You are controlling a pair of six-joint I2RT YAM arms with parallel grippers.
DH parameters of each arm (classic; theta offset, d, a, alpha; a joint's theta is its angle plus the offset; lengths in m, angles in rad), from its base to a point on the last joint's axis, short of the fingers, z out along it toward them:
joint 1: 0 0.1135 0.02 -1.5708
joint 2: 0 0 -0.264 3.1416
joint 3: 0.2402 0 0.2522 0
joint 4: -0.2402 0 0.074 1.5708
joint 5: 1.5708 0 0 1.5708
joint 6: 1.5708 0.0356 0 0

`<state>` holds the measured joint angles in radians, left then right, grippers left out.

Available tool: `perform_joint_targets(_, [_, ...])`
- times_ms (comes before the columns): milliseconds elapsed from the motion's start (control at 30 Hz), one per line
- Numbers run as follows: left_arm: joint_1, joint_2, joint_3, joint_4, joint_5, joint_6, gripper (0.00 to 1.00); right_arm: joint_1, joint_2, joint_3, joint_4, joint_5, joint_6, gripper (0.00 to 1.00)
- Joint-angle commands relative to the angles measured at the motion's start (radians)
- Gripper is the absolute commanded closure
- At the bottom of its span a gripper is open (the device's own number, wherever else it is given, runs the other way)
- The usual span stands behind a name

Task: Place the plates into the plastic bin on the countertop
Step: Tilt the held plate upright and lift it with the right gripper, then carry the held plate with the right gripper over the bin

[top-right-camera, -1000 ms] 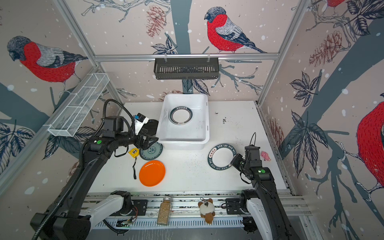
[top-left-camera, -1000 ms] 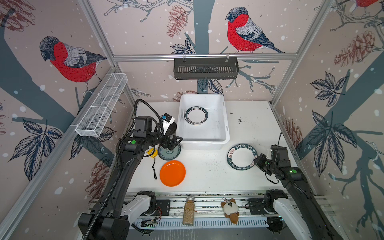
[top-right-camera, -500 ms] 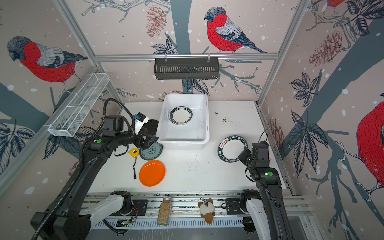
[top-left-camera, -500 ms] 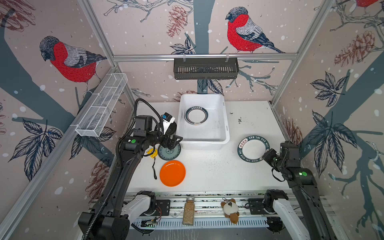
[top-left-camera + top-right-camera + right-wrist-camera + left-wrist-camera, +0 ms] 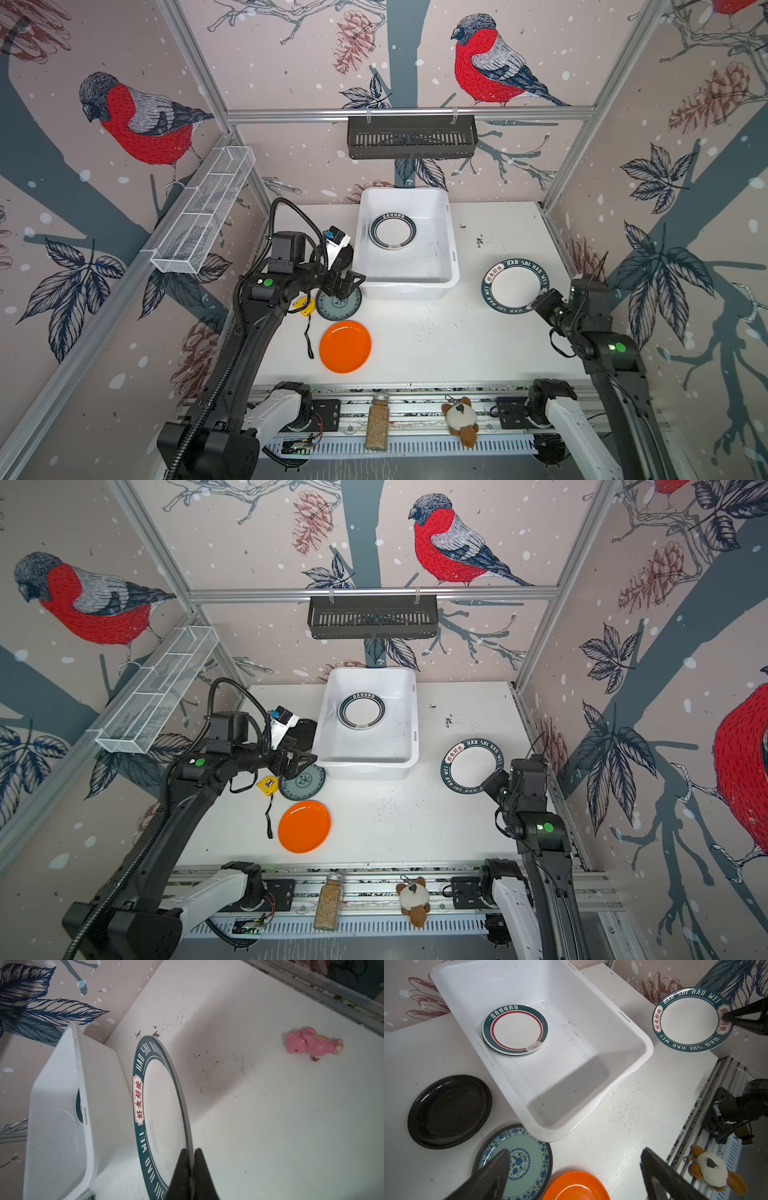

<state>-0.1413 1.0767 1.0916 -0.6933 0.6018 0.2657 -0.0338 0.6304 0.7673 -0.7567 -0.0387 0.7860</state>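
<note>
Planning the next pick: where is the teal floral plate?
The teal floral plate lies left in both top views, at the plastic bin's near-left corner, between the black plate and orange plate.

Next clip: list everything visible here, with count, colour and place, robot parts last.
plastic bin: one, white, countertop rear centre
stacked plates: at least two, dark-rimmed white, inside bin
lettered plate: one, teal-rimmed white, held right of bin
black plate: one, black, left of bin
floral plate: one, teal-blue, bin's front-left corner
orange plate: one, orange, front left
tape measure: one, yellow, beside floral plate
toy figure: one, pink, countertop's right edge
slotted basket: one, black, rear rail
wire mesh tray: one, white, left wall
jar: one, beige contents, front rail
plush toy: one, white-brown, front rail
left pincer: one, black, open above floral plate
right pincer: one, black, shut on lettered plate
</note>
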Motion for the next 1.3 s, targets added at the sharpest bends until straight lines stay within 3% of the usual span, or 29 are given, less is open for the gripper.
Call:
perform_joint_targets(0, [-0.001, 0.005, -0.003, 0.022, 0.013, 0.021, 0.03, 0.0, 0.007, 0.025, 0.051, 0.008, 0.002, 0.99])
perform_joint_targets(667, [-0.001, -0.012, 0.011, 0.013, -0.001, 0.0, 0.03, 0.046, 0.245, 0.296, 0.173, -0.058, -0.022, 0.99])
perform_joint_targets(1267, [-0.001, -0.018, 0.094, -0.014, -0.064, -0.035, 0.03, 0.482, 0.617, 0.549, 0.382, 0.113, 0.047, 0.98])
